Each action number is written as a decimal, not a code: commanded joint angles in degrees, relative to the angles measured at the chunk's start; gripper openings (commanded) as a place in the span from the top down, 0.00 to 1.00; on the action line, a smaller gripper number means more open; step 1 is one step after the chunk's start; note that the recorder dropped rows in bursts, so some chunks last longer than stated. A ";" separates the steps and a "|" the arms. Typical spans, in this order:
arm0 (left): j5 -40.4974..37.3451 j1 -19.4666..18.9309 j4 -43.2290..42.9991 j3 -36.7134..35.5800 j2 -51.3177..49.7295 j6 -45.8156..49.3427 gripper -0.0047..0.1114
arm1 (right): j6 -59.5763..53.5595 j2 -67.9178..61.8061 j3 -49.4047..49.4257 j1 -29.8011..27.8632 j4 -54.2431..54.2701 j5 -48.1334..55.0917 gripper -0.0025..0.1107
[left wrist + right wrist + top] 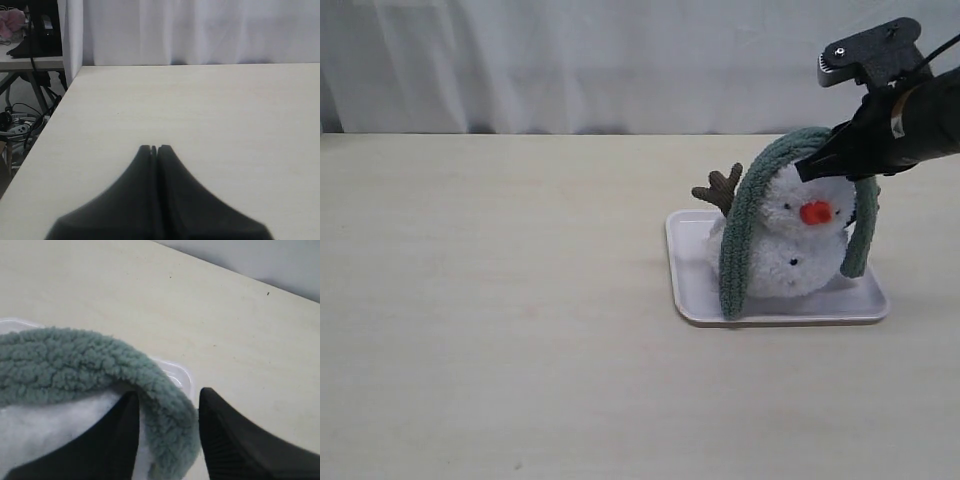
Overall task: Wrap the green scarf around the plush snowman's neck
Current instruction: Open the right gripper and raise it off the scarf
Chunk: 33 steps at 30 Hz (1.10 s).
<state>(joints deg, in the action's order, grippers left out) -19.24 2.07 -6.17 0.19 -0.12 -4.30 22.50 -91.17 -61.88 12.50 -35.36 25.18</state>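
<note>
Green scarf [738,235] over the plush snowman [790,250], right gripper [169,392] at its crown.
The left gripper [154,148] hangs above the table [500,320] with its jaws pressed together on nothing. On the white tray [685,275] the snowman sits tilted. The scarf arches over its head (not at the neck), the left end reaching the tray and the right end hanging shorter. The right gripper straddles the scarf with jaws partly apart; whether they pinch it cannot be told.

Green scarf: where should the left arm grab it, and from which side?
Likely the long end of the green scarf hanging beside the plush snowman, just above the white tray. Come from the exterior view's left, fingers across its narrow width: it hangs exposed there; the right gripper crowds the top.
</note>
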 commanded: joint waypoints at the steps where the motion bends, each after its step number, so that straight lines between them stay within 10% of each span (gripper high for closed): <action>1: 0.73 -0.08 0.26 -0.19 0.12 -0.06 0.96 | -11.54 0.03 -4.07 -0.37 12.33 7.38 0.64; 18: 0.73 -0.08 0.26 -0.19 0.12 -0.06 0.96 | -35.75 -6.52 -27.34 -0.65 38.19 29.61 0.81; 25: 0.73 -0.08 0.26 -0.19 0.12 -0.06 0.96 | -38.17 -14.14 -35.52 -1.98 37.30 34.35 0.49; 33: 0.73 -0.08 0.26 -0.19 0.12 -0.06 0.96 | -37.04 -15.01 -38.02 -2.65 34.50 39.70 0.54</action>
<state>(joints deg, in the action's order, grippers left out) -19.24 2.07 -6.17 0.19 -0.12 -4.30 -14.81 -107.02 -99.42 10.10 -0.32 63.90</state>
